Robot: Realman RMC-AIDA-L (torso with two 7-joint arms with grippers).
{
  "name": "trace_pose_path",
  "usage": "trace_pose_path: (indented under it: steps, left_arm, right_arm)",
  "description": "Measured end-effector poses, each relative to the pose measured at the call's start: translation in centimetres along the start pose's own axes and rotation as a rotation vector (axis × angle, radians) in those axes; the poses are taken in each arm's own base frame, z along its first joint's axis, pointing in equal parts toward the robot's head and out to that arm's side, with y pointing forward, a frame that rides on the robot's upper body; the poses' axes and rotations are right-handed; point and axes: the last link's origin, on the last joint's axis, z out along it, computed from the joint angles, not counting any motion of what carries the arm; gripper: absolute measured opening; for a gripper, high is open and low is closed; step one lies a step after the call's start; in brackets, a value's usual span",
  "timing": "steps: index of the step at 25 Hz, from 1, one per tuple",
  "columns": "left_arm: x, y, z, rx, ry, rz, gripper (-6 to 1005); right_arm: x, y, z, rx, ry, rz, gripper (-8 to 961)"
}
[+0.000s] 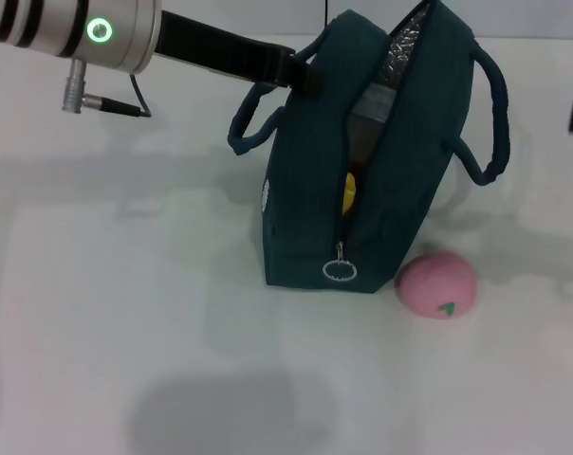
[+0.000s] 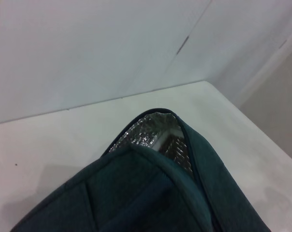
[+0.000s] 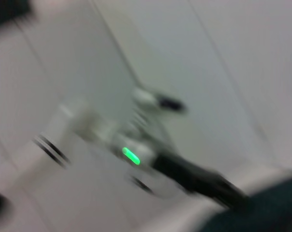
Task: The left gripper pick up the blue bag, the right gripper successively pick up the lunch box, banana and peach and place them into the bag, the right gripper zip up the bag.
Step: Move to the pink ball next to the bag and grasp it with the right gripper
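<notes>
Gripping the blue bag (image 1: pixel 315 180) at its upper edge, beside one loop handle (image 1: pixel 253 118), the left gripper (image 1: pixel 301 71) is reaching in from the robot's left on its silver-and-black arm (image 1: pixel 87 33), whose green ring light (image 1: pixel 100 30) is glowing. Its black fingers are closing on the fabric, though their tips are lost against the dark cloth. Below and beyond the gripper, the bag is standing upright on the white table (image 1: pixel 97 313), its top gaping open so that the silver foil lining (image 1: pixel 405 43) is showing. Down inside the slit, well below the gripper, a sliver of yellow, the banana (image 1: pixel 348 192), is peeking out. Lower still, the zipper's round metal ring pull (image 1: pixel 340 271) is hanging at the bag's near bottom end. On the far side of the bag from the gripper, the peach (image 1: pixel 436 284) is lying on the table, just beside the bag's lower corner. The second handle (image 1: pixel 490 118) is arching out on that same far side.

From the left wrist, the bag's teal cloth (image 2: pixel 151 193) and foil lining (image 2: pixel 146 133) are filling the lower view.

As for the right gripper, I cannot tell its state; no view is showing it, and its wrist camera is catching only the blurred left arm (image 3: pixel 131 154).
</notes>
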Motion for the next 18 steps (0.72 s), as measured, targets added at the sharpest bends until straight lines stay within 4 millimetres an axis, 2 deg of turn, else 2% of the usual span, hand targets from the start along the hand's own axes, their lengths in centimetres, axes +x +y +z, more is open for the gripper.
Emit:
trace_pose_path:
  steps: [5, 10, 14, 18]
  left_arm:
    - [0.1, -0.3, -0.1, 0.015, 0.006, -0.006, 94]
    - [0.3, -0.5, -0.1, 0.037, 0.009, -0.005, 94]
    - [0.5, -0.4, 0.0, 0.038, 0.011, 0.002, 94]
    - [1.1, -0.1, 0.4, 0.031, 0.011, 0.013, 94]
  right_arm:
    - [0.7, -0.8, -0.6, 0.323, 0.301, -0.117, 548]
    - [1.9, -2.1, 0.1, 0.395, 0.453, -0.12, 544]
    - [3.3, -3.5, 2.7, 0.392, 0.527, -0.119, 540]
    - [3.1, -4.2, 5.1, 0.355, 0.551, -0.06, 537]
